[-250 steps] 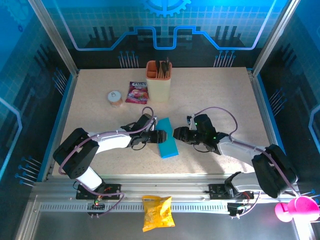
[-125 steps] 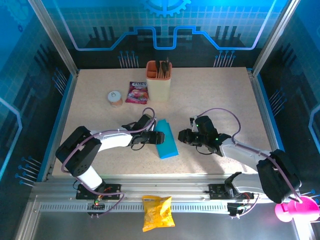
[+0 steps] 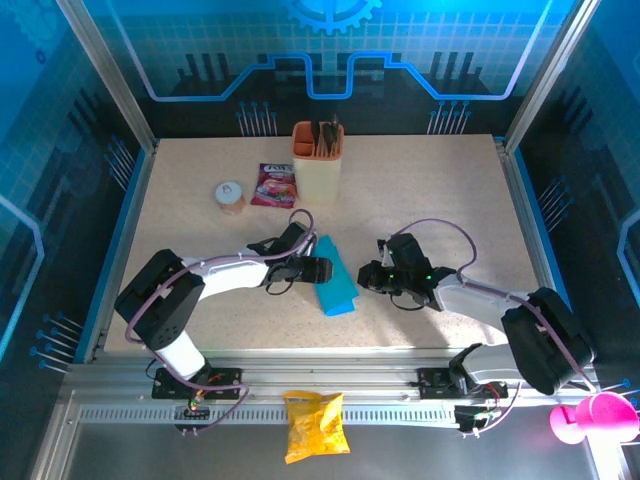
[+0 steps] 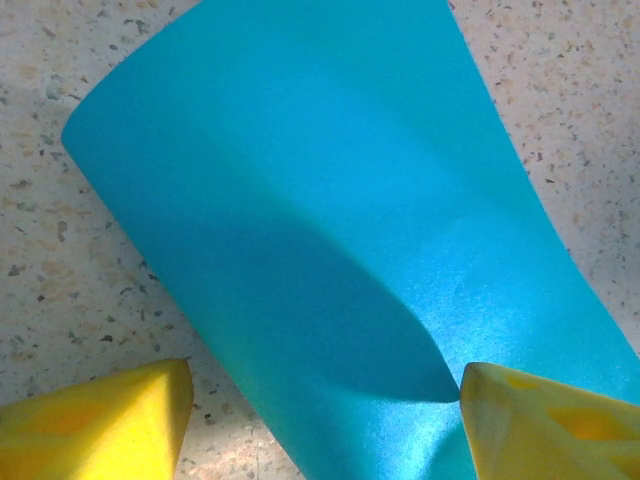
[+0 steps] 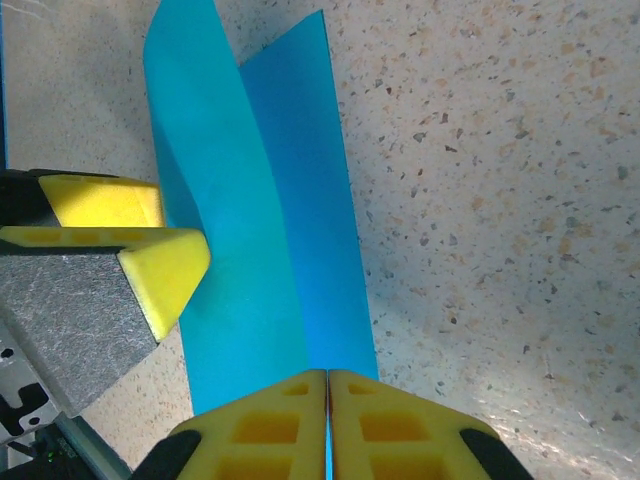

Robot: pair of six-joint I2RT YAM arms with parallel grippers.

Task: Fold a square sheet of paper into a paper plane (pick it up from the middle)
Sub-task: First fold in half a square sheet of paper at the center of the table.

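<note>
Looking at the sheet of paper (image 3: 335, 280) lying near the middle of the table (image 3: 450, 190), between the two grippers. Finding it doubled lengthwise into a narrow strip, with the upper flap bowing up rather than pressed flat. Judging this to be an early fold, probably the centre crease, and nowhere near a pointed plane yet.

Hovering beside the paper with the right gripper (image 5: 328, 390), pads clenched together on nothing. Straddling the curled flap with the left gripper (image 4: 322, 385), fingers (image 4: 110, 420) spread wide and gripping nothing, one tip just touching the blue surface.

Calling next, most likely, for pressing the raised flap down and running along the fold to set the crease, while keeping the two long edges lined up. Risking a skewed crease if the paper slips.

Leaving the cup (image 3: 317, 170), the pink packet (image 3: 274, 185) and the yellow bag (image 3: 316, 425) well apart from the work.
</note>
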